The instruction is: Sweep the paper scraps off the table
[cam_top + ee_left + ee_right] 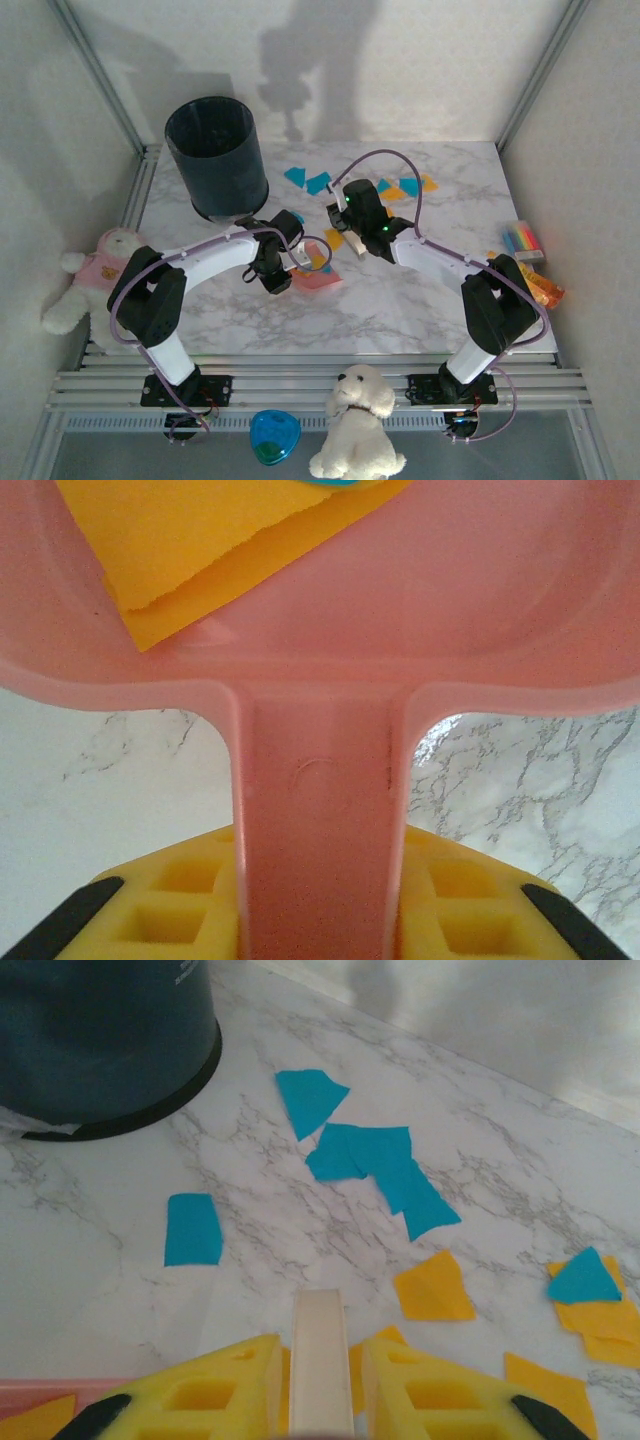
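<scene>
At near left, our left gripper (pixel 320 920) is clamped on the handle of the pink dustpan (pixel 330 680), with some of the paper scraps (pixel 200 550) lying in its tray. Right of it, our right gripper (pixel 320 1400) is closed on a slim cream handle (pixel 320 1345). More scraps lie flat on the table (pixel 90 1280), from centre to far right. We judge them featherlight and limp, so better pushed than pinched.

The dark bin (pixel 217 155) blocks the far left of the tabletop (pixel 400 310), the pink dustpan (pixel 318 278) lies mid-table, and a striped block (pixel 522 240) sits at the right edge. The near strip and far right corner lie open.
</scene>
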`<state>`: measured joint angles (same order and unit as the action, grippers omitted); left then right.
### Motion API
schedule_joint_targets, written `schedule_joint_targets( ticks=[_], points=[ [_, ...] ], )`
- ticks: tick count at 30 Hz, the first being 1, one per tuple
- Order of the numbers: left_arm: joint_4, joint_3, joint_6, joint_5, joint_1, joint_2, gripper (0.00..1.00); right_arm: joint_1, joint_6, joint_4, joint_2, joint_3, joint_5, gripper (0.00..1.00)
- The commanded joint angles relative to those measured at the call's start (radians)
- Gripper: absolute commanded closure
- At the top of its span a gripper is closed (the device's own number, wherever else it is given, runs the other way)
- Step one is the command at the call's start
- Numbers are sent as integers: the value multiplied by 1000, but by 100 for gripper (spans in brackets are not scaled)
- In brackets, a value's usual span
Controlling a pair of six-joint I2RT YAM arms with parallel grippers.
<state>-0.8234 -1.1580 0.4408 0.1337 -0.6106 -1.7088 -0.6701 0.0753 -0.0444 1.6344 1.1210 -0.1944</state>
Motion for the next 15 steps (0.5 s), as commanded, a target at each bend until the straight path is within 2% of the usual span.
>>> schedule_joint_targets(
  ticks=[1, 15],
  points=[
    [-34, -15, -14, -13, 11, -17, 100, 3, 1, 2, -5, 12, 32, 100],
    [-38, -35, -40, -19, 18, -43, 100, -18, -20, 53, -111, -72, 137, 100]
  ],
)
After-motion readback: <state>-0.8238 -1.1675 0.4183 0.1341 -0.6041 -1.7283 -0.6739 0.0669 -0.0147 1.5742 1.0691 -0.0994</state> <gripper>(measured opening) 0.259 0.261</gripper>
